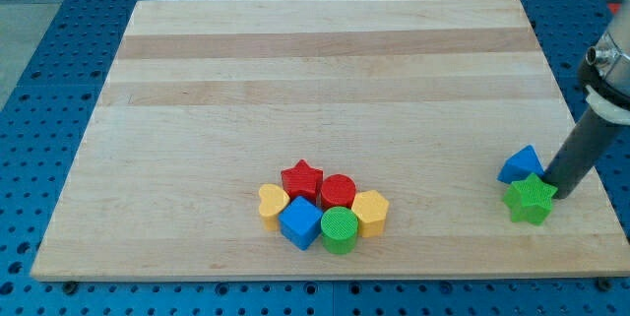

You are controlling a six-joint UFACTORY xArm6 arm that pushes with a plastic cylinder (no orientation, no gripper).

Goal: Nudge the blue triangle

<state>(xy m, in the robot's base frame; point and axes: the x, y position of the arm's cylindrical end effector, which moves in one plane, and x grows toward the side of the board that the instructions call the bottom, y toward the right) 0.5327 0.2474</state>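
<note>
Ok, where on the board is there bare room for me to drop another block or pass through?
Bare: the whole upper board, and the strip between the central cluster and the right-hand pair. Crowded: bottom centre around the red star and green cylinder; right edge, where my tip sits beside the blue triangle and green star.

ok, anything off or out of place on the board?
Nothing damaged or tipped. Six blocks sit clustered near the board's bottom. The blue triangle and green star sit apart, near the view's right edge, with my tip right beside them.
</note>
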